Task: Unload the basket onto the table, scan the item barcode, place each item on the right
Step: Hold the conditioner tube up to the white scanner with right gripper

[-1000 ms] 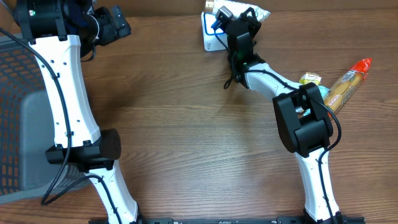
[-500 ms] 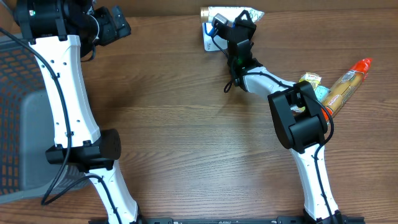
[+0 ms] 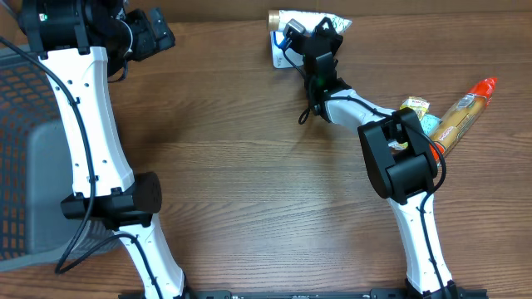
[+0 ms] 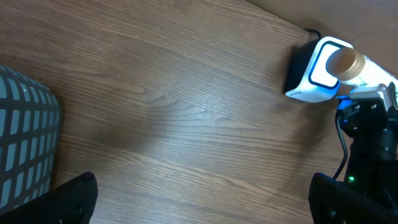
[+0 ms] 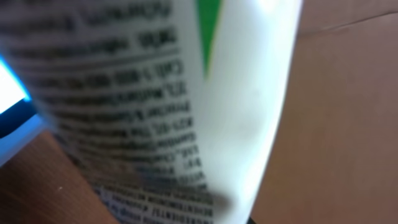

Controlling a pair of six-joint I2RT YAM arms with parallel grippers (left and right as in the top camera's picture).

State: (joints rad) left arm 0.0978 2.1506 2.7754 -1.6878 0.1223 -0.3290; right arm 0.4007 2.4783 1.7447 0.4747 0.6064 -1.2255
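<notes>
The item is a white tube (image 3: 335,19) with a tan cap (image 3: 275,16) and printed text. It lies level over the white, blue-lit scanner (image 3: 279,55) at the table's back edge. My right gripper (image 3: 317,35) is shut on the tube. In the right wrist view the tube's blurred print (image 5: 155,99) fills the frame, with the scanner's blue glow (image 5: 9,93) at the left. The left wrist view shows the cap (image 4: 345,62) right over the scanner's window (image 4: 316,70). My left gripper (image 3: 158,33) stands open and holds nothing at the back left, its fingertips (image 4: 74,199) far apart.
A grey mesh basket (image 3: 18,149) stands at the left edge. Right of the right arm lie an orange-capped bottle (image 3: 465,110) and a small yellow packet (image 3: 415,105).
The right gripper has carried the tube slightly left and toward the back, bringing the cap end out over the scanner; it is still moving slowly. The left arm has not moved.
</notes>
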